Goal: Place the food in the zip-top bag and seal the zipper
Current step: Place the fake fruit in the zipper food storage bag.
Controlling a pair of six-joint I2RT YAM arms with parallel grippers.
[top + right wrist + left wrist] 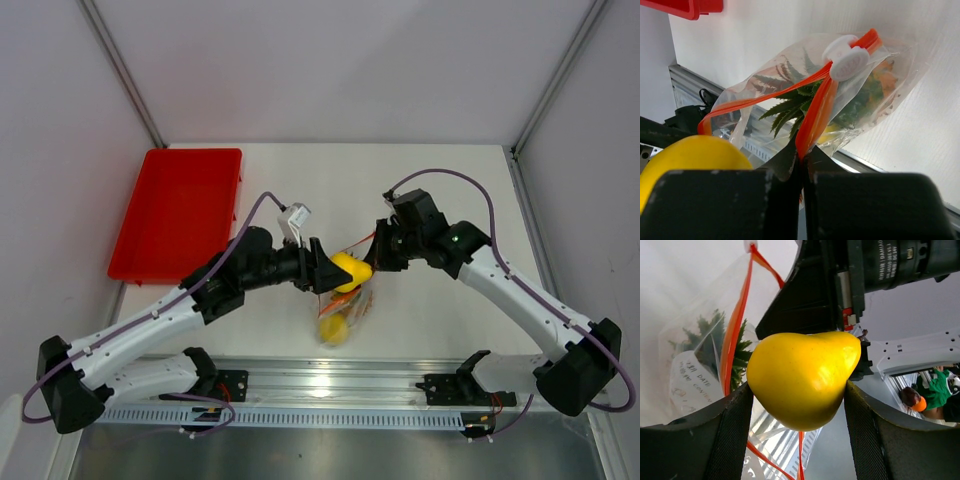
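Observation:
My left gripper (799, 390) is shut on a yellow lemon-like fruit (802, 377), held in the air at the mouth of the zip-top bag (342, 312). The right gripper (805, 155) is shut on the bag's red zipper (815, 112), and the bag hangs from that pinch. A white slider (846, 57) sits at the zipper's far end. The mouth gapes open toward the yellow fruit (690, 155). Inside the bag lie the orange pineapple with its green leaves (790, 102) and a yellowish fruit (333, 330). In the top view the two grippers (335, 268) (372, 262) almost touch.
A red tray (178, 210) stands at the back left of the white table (450, 190). A metal rail (330, 385) runs along the near edge below the hanging bag. Grey walls close in both sides.

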